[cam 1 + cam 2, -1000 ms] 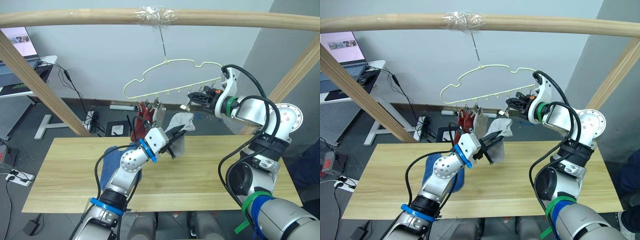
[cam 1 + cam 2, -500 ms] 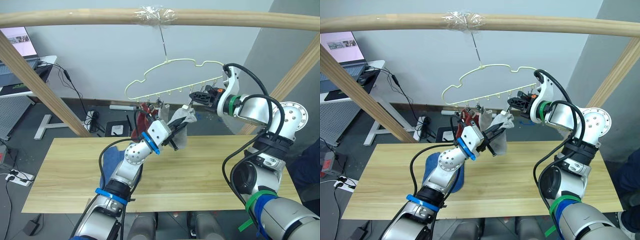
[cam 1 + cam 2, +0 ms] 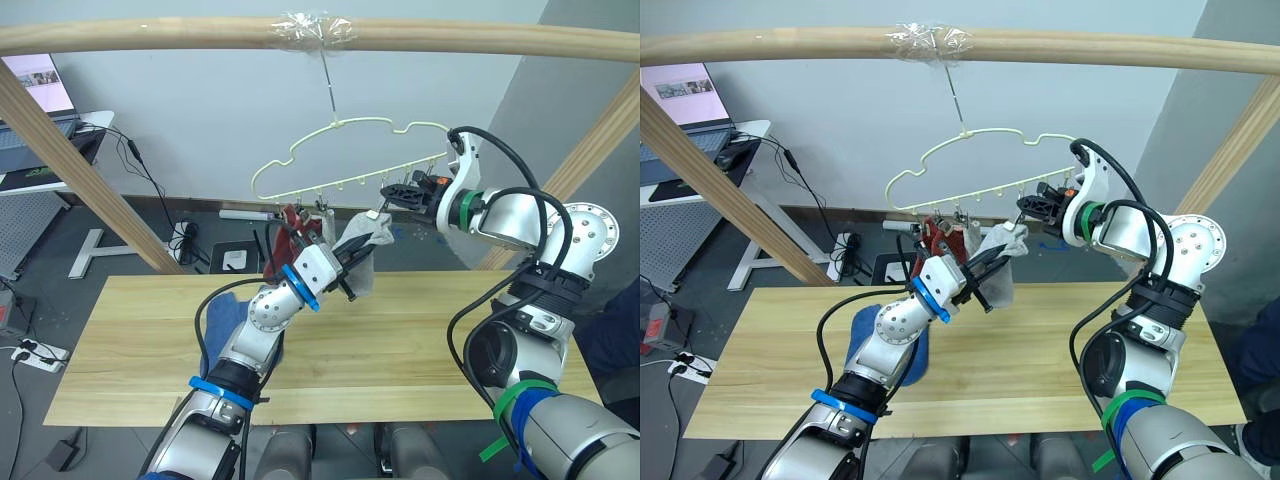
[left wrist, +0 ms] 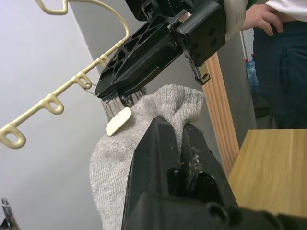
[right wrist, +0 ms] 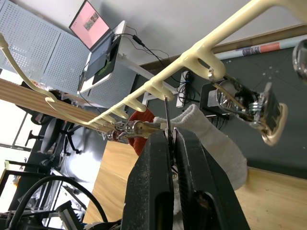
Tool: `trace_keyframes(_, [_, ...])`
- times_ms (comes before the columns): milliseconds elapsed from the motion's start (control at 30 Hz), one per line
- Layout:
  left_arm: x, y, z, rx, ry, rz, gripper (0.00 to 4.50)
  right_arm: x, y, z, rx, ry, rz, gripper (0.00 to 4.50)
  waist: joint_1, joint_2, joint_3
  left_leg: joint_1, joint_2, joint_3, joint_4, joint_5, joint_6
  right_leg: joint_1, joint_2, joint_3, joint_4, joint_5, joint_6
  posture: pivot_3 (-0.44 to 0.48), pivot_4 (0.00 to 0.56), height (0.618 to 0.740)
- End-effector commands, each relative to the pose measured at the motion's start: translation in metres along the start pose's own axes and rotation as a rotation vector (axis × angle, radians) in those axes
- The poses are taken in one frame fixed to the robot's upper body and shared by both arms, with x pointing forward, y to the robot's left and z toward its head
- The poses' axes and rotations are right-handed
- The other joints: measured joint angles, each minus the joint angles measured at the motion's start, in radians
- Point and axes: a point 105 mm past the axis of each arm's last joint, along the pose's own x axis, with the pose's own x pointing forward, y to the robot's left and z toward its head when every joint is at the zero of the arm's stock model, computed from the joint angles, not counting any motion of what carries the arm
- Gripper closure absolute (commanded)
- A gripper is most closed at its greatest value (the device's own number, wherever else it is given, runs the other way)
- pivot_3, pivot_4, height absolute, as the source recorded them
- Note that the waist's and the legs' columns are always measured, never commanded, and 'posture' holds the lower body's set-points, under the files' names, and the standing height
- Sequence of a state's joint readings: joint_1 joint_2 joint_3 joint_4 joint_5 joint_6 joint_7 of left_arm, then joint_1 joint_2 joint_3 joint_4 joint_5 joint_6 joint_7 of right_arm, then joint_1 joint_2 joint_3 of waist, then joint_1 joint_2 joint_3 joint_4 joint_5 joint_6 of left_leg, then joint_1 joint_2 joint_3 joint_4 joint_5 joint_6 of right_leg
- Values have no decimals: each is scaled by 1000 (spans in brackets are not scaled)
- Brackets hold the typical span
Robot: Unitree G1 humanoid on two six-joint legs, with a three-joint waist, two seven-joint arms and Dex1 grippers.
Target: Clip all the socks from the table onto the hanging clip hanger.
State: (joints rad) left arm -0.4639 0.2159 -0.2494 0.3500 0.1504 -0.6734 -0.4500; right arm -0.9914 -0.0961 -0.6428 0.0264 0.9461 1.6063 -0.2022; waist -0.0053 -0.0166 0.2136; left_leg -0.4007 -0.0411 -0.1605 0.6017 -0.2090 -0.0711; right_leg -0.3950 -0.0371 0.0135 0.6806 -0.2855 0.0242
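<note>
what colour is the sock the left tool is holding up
Light grey sock, clearest in the left wrist view.

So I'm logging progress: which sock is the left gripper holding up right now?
The light grey sock, pinched in the left gripper and raised under the clip hanger. The rust red sock already hangs clipped; the blue sock lies on the table.

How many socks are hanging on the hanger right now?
2: a rust red knit sock and a light grey one hang clipped at the pale wire hanger's left end. Another grey sock is held up, unclipped.
</note>
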Motion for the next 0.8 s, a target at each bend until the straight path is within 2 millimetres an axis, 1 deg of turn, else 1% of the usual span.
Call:
trace_keyframes(33, [4, 9, 13, 59, -62, 30, 4484, -3, -4, 1, 1, -2, -25, 4500, 0, 0, 0, 0, 0, 0, 0, 0, 0, 0, 0, 0, 0, 0, 0, 44, 217, 740])
trace_keyframes(267, [6, 7, 7, 41, -38, 29, 4484, -2, 4, 1, -4, 0, 12, 4500, -1, 0, 0, 0, 0, 0, 0, 0, 0, 0, 0, 0, 0, 0, 0, 44, 217, 740])
trace_keyframes(367, [8, 6, 7, 39, -39, 26, 4500, -3, 4, 1, 1, 1, 21, 3650, -1, 0, 0, 0, 0, 0, 0, 0, 0, 0, 0, 0, 0, 0, 0, 42, 213, 740])
trace_keyframes(433, [9, 6, 6, 34, -39, 26, 4500, -5, 5, 4, 19, -13, 33, 2851, -5, 0, 0, 0, 0, 0, 0, 0, 0, 0, 0, 0, 0, 0, 0, 42, 213, 740])
trace_keyframes(467, [10, 6, 6, 32, -39, 25, 4500, -5, 5, 6, 31, -22, 43, 2567, -6, 0, 0, 0, 0, 0, 0, 0, 0, 0, 0, 0, 0, 0, 0, 42, 213, 740])
trace_keyframes(500, [10, 6, 6, 30, -38, 25, 4500, -5, 6, 7, 39, -27, 50, 2184, -7, 0, 0, 0, 0, 0, 0, 0, 0, 0, 0, 0, 0, 0, 0, 42, 213, 740])
trace_keyframes(567, [11, 6, 4, 11, -30, 27, 4500, -7, 13, 12, 60, -47, 102, 1466, -11, 0, 0, 0, 0, 0, 0, 0, 0, 0, 0, 0, 0, 0, 0, 38, 211, 740])
trace_keyframes(633, [11, 6, 1, -21, -15, 30, 4500, -11, 25, 19, 69, -76, 173, 791, -19, 1, 1, 0, 0, 0, 0, 0, 0, 0, 0, 0, 0, 0, 0, 33, 209, 740])
trace_keyframes(700, [12, 6, -3, -68, 10, 28, 4500, -17, 31, 23, 51, -92, 218, 66, -24, 1, 1, 0, 0, 1, 0, 0, 0, 0, 0, 0, 0, 0, 0, 25, 207, 740])
trace_keyframes(767, [12, 3, -12, -155, 54, 16, 3935, -27, 33, 21, -28, -92, 224, 37, -26, 1, 1, 0, 0, 1, 0, 0, 1, 0, 0, 0, 0, 0, 0, 20, 206, 740])
trace_keyframes(800, [11, 1, -17, -209, 81, 9, 3865, -33, 33, 17, -85, -87, 217, 37, -26, 1, 1, 0, 0, 1, 0, 0, 1, 0, 0, 0, 0, 0, 0, 17, 206, 740])
